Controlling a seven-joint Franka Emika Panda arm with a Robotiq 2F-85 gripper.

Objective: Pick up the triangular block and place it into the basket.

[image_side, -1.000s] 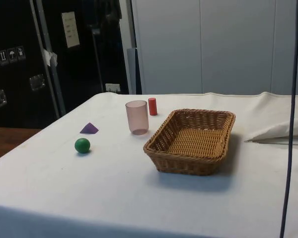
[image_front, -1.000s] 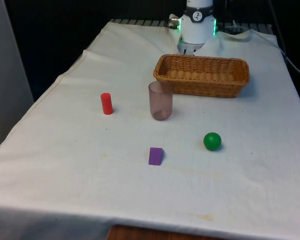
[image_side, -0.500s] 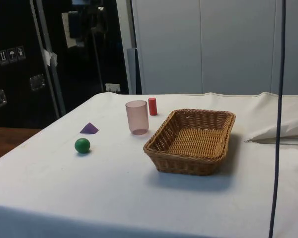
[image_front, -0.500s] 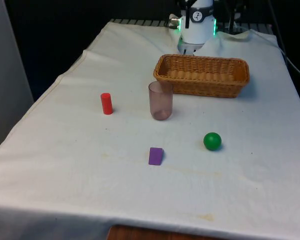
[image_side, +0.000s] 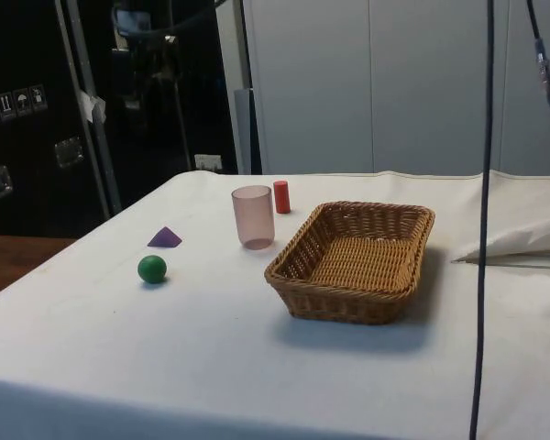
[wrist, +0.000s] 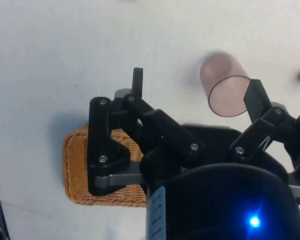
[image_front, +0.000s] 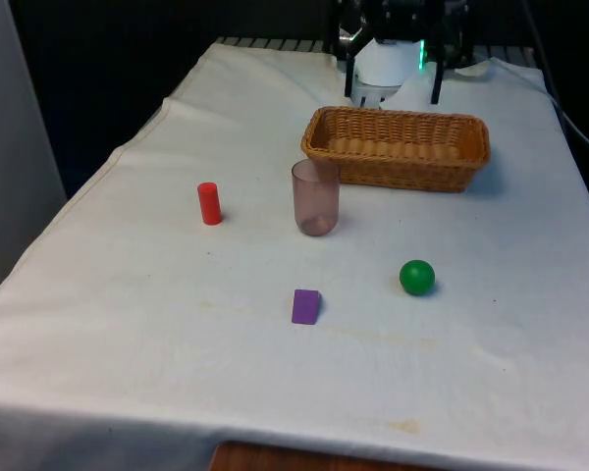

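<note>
The purple triangular block (image_front: 305, 306) (image_side: 164, 237) lies on the white cloth near the table's front, in front of the cup and left of the green ball. The wicker basket (image_front: 398, 169) (image_side: 348, 307) (wrist: 76, 165) stands farther back with nothing in it. My gripper (image_front: 393, 96) (wrist: 195, 87) hangs high over the basket's far side, open, with nothing between its black fingers (wrist: 137, 80). It is far from the block.
A translucent pink cup (image_front: 316, 196) (image_side: 254, 216) (wrist: 222, 85) stands in front of the basket's left corner. A red cylinder (image_front: 209, 203) (image_side: 281, 196) is to the front view's left, and a green ball (image_front: 417, 277) (image_side: 151, 269) to the right of the block.
The gripper's black fingers have come down into the top of the front view. A dark cable has swung leftward in the side view. The objects on the table have not moved.
</note>
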